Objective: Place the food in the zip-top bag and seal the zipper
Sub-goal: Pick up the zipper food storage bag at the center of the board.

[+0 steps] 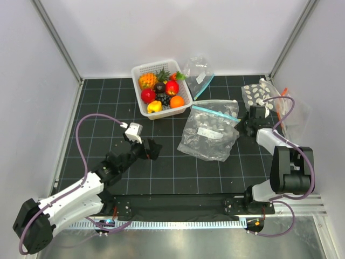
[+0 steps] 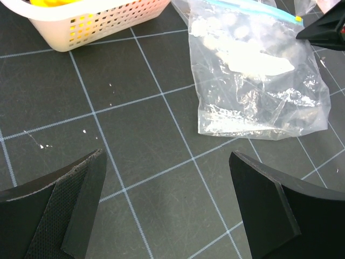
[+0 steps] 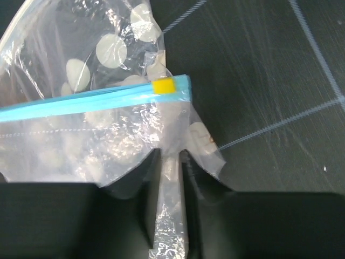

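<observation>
While right gripper (image 3: pixel 171 162) pinches thin fold of zip-top bag (image 3: pixel 108 145) just under blue zipper (image 3: pixel 81 101), near yellow slider (image 3: pixel 163 86), left gripper (image 2: pixel 167 156) hangs wide open, holding nothing. Bag lies flat on black mat (image 1: pixel 161 172), mouth looks shut. Food (image 1: pixel 148 95) all in white basket (image 1: pixel 153 64). Step: grab bag to open it. Next: left gripper takes other side, pull mouth apart.

A left red apple (image 1: pixel 148 95), a right red apple (image 1: pixel 171 87), an orange (image 1: pixel 177 101) and a yellow bell pepper (image 1: pixel 154 106) lie glossy and bunched in the white basket (image 1: pixel 141 70) at the back. Near it lies the zip-top bag (image 1: pixel 207 135), clear, crumpled and flat on the dark gridded table (image 1: pixel 97 102). Its zipper (image 1: pixel 214 112) is a teal-blue strip across the far edge with a yellow slider (image 3: pixel 163 86) at one end, and the plastic just below that end is pinched into a narrow fold.
</observation>
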Controlling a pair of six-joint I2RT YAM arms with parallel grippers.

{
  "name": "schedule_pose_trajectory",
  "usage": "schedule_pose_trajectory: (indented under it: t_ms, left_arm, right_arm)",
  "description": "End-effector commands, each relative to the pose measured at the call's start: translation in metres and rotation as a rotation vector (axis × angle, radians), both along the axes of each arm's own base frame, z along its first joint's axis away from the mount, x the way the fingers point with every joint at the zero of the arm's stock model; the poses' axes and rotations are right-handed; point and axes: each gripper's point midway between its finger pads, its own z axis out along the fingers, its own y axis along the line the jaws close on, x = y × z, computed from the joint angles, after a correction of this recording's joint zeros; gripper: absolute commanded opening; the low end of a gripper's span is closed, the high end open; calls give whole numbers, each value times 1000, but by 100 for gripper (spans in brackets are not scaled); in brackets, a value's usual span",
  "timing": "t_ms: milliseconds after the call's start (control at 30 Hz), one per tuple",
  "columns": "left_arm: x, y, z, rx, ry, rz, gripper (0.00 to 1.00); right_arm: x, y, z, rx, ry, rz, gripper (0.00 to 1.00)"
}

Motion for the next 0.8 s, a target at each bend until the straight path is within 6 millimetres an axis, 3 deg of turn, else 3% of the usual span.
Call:
schedule_pose_trajectory:
  t_ms: [0,133,200,367,400,500,533,600,633,767]
  left_arm:
    - [8,-3,32,-45,-87,4,100]
    - [7,-11,38,-68,-100,-30,100]
    - [7,-18,42,-91,-80,-46,100]
    - [9,-35,80,-163,-83,-94,100]
    - [8,-39,85,-167,-79,-116,100]
    - [9,-56,105,-148,-55,-184,100]
    - [13,-64,123,-154,-65,-212,100]
    - [12,-71,126,-119,-45,-252,100]
    - [15,-78,140,-113,-77,-283,100]
    - [14,-88,148,-67,-111,-359,100]
  right_arm:
    - [12,8,24,19,-94,60,19]
    - [6,19,43,32,-158,138,1]
    - [3,31,61,57,-217,202,1]
    - [-11,55,93,78,-321,338,1]
    - [-10,61,110,78,-379,371,1]
    - [-19,80,130,92,-431,478,1]
    - [-24,87,137,109,-449,517,1]
    - [-31,97,146,125,-483,571,1]
    - [-36,100,156,127,-521,595,1]
    - [-56,125,178,163,-599,714,1]
